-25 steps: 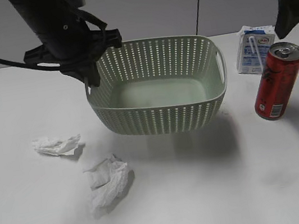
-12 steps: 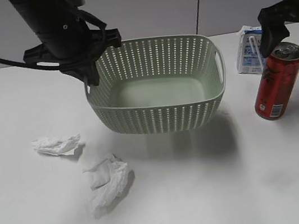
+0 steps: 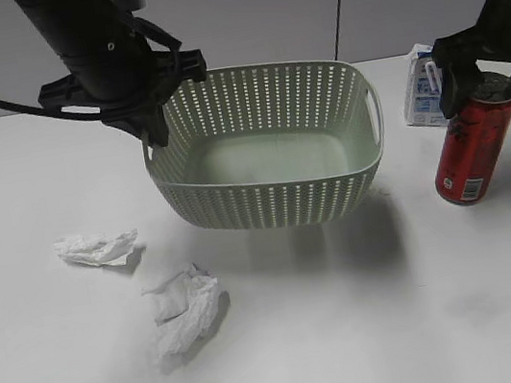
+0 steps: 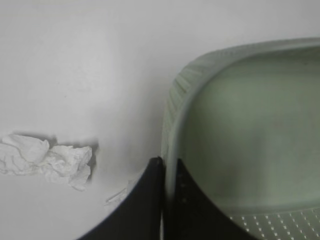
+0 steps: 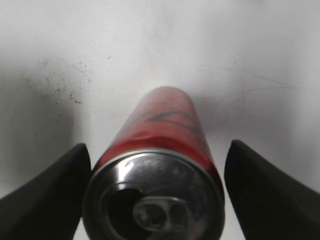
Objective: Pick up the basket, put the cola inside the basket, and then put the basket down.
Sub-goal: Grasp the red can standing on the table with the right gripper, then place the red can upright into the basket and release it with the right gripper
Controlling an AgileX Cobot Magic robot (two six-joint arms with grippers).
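Toward the table's far edge, the left gripper [image 3: 155, 120] comes down from above, its black fingers [image 4: 150, 200] clamped on the left rim of the pale sage-green perforated plastic basket [image 3: 268, 146], which hangs tilted above its shadow on the white table [image 3: 355, 331]. Near the far right corner the right gripper [image 3: 486, 82] is spread wide, a finger on either side of the silver top of the upright tall red aluminium cola can [image 3: 474, 140], not touching it. A blue-and-white carton [image 3: 422, 87] stands just behind the can, two crumpled white tissues [image 3: 185, 310] lie toward the left edge, and a grey wall rises beyond.

Sage-green perforated basket [image 3: 269, 150], red cola [image 3: 469, 140]
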